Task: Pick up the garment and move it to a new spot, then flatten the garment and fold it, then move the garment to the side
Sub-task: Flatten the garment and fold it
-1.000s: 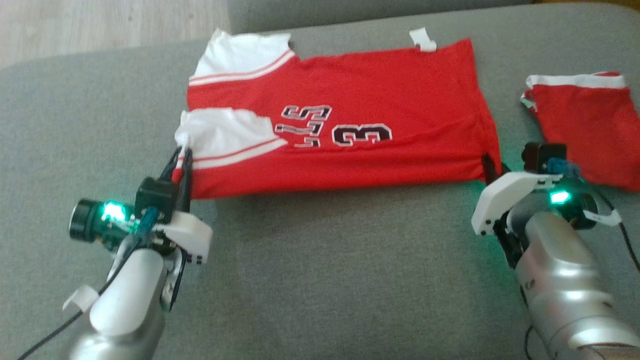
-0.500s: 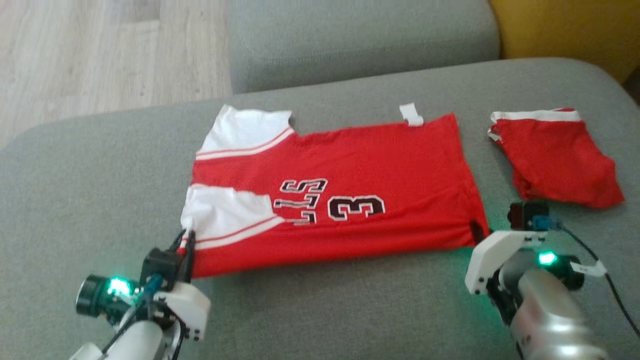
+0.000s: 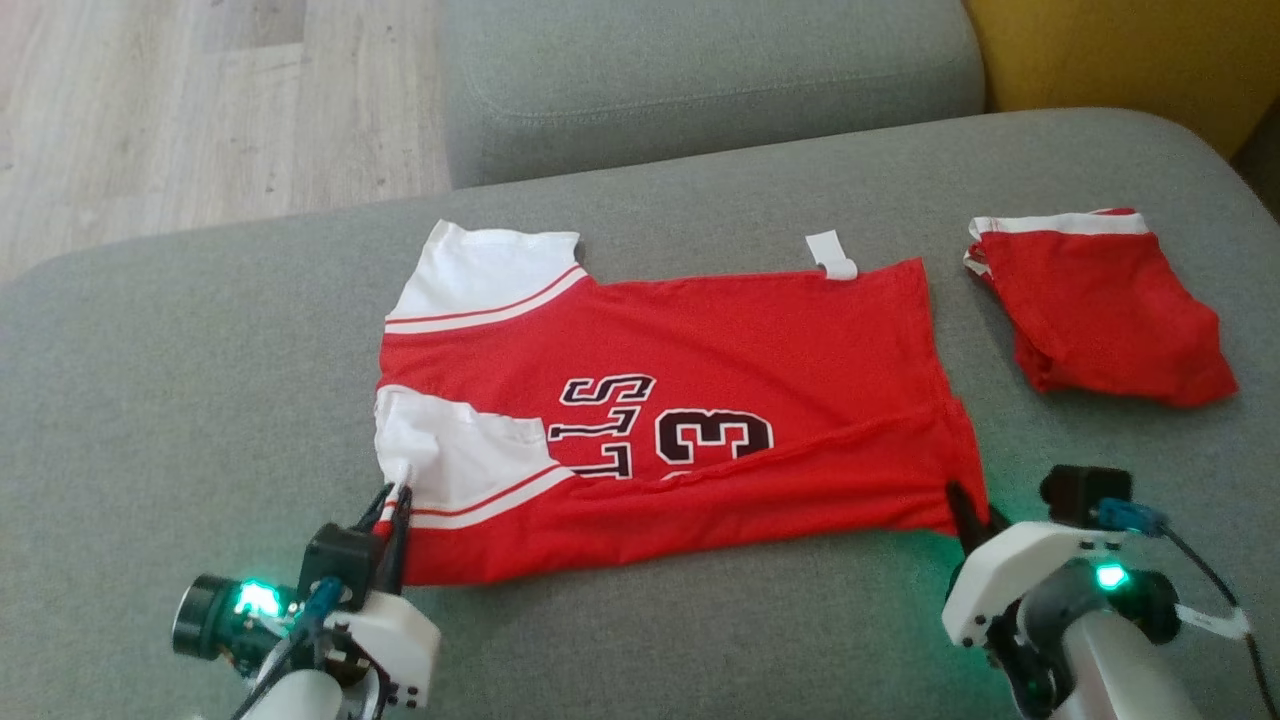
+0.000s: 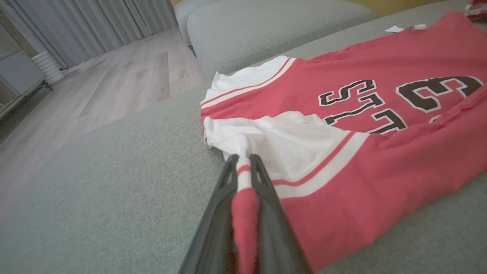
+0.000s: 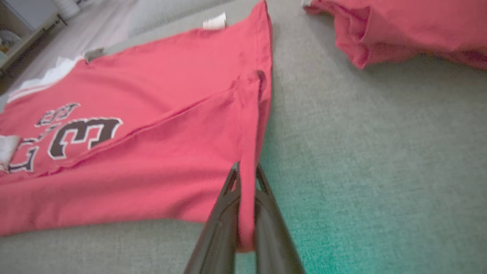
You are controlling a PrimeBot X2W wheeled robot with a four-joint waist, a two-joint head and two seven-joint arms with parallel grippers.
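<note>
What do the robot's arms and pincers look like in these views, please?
The left pincer and right pincer each have two long, slim black fingers on a white plastic bracket, with a black camera block and a glowing green light. Black cables trail from the wrists. The forearms are smooth silver-grey.

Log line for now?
left gripper: shut on jersey sleeve | right gripper: shut on hem corner | jersey: near edge lifted, rest flat on sofa

Head looks down, wrists low, sharing the jersey [image 3: 720, 340].
</note>
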